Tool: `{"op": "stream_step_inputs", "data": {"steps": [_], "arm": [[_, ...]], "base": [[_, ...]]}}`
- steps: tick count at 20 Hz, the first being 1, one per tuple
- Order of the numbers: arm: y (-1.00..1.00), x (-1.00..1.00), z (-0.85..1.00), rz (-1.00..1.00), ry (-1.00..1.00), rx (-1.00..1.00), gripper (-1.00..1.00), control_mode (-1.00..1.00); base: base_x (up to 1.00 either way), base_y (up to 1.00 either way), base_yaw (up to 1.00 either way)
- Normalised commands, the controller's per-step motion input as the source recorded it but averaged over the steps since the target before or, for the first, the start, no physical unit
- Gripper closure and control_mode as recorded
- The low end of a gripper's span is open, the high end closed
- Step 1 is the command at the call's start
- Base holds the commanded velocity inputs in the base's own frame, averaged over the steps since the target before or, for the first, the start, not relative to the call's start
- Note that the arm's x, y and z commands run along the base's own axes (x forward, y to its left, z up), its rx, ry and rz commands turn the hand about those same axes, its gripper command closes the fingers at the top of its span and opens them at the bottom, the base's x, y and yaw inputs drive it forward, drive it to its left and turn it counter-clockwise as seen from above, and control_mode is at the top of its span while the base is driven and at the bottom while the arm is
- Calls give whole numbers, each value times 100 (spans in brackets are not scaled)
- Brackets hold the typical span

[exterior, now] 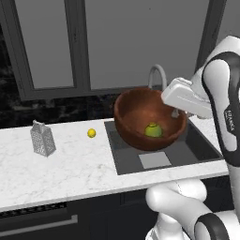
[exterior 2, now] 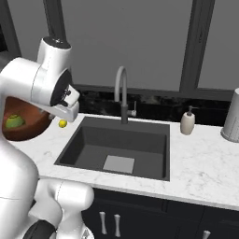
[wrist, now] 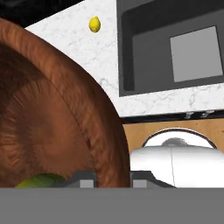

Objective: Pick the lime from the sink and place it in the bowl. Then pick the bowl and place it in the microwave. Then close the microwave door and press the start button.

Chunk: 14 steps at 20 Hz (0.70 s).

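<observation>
Gripping the bowl's rim, the gripper had one dark finger tip inside the wall and the other outside it, jaws clamped on the wood! That reddish-brown wooden bowl hung lifted and tilted to the left of the sink, its opening turned toward the left base camera. Down in its bottom sat the lime, yellow-green, low against the inner wall and just below the gripper's hold; in the hand view it peeked out at the bottom beside the inner finger.

To the right of the bowl, the dark basin lay with its pale square patch on the floor. White marble counter ran wide to the left, and on it the lemon rested near the sink's left edge, well apart from the box grater standing upright further left. Behind the basin rose the curved faucet; to the right of the sink stood a soap dispenser on open counter. Farthest back, the dark-framed window closed the scene.
</observation>
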Motion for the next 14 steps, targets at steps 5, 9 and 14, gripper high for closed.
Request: {"op": "stream_step_inputs", "data": {"steps": [5, 9, 14], "arm": [[-64, -64, 34, -13, 0, 5, 100, -100], [-14, -44, 2, -1, 0, 4, 100, -100], [0, -10, -6, 0, 5, 1, 100, -100]], "base": [[0, 0, 0], [0, 0, 0], [0, 0, 0]]}}
